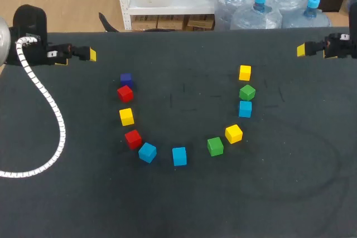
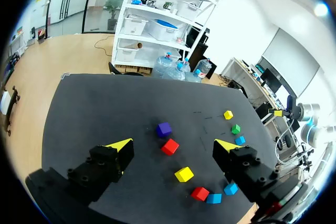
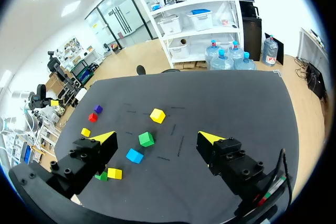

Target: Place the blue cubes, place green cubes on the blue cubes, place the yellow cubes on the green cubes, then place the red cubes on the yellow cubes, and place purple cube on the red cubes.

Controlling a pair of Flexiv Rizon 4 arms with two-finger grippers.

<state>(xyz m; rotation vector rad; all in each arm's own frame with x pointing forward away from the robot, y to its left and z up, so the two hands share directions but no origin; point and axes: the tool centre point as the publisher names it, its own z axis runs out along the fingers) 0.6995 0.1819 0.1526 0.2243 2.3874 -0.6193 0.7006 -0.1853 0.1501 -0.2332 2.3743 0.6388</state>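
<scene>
Blue cubes, three of them, lay unstacked in a U-shaped arc of loose cubes on the dark tabletop [image 1: 184,210]. The left blue cube [image 1: 147,152] sat at the arc's near bend, just beside a red cube [image 1: 133,138] and turned a little askew. The middle blue cube [image 1: 179,156] sat squarer, close by. The right blue cube [image 1: 245,108] was on the opposite limb, touching or nearly touching a green cube [image 1: 247,92] behind it.

The left hand [image 1: 91,54] and the right hand [image 1: 302,50] hung at the far corners, well apart from every cube, each spread wide and holding nothing. By my reading, the right hand was nearer the right blue cube and the left hand nearer the left one. Cubes offer no long axis, so only the skew of their faces would matter for a grasp.
</scene>
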